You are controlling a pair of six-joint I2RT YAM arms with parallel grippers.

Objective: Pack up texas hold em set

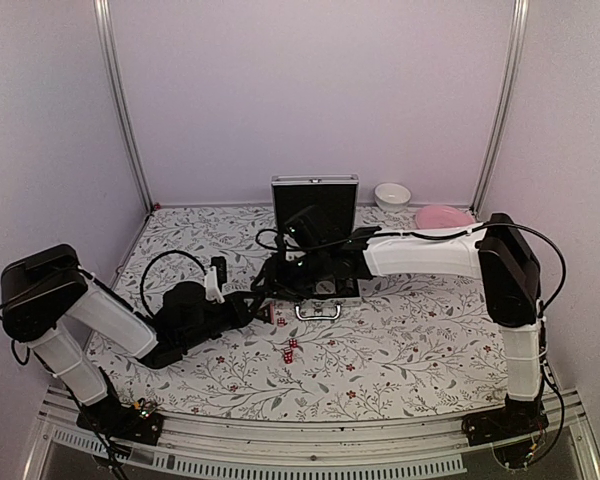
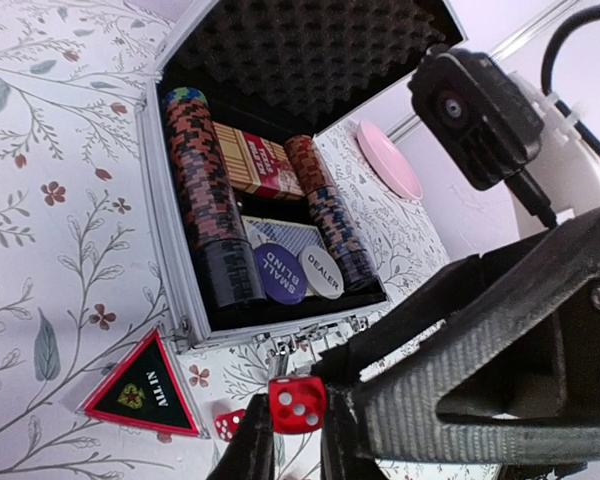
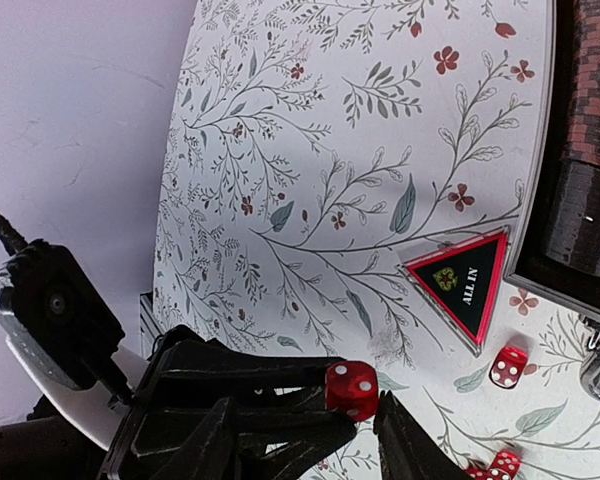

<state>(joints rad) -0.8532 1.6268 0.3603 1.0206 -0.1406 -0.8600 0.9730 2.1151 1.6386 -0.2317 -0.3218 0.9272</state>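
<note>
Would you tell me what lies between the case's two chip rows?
Left wrist view: a red card pack, blue-backed cards, a SMALL BLIND button, a DEALER button.

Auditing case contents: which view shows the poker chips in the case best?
Left wrist: it looks into the open case, so both rows of poker chips show nearly whole. Right wrist catches only one row's edge. In top external the right arm covers the case's interior; no chips can be made out.

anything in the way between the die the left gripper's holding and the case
The ALL IN triangle on the table lies between the red die, pinched in the left gripper, and the open case. The right arm reaches over the case, which may crowd the approach from above.
</note>
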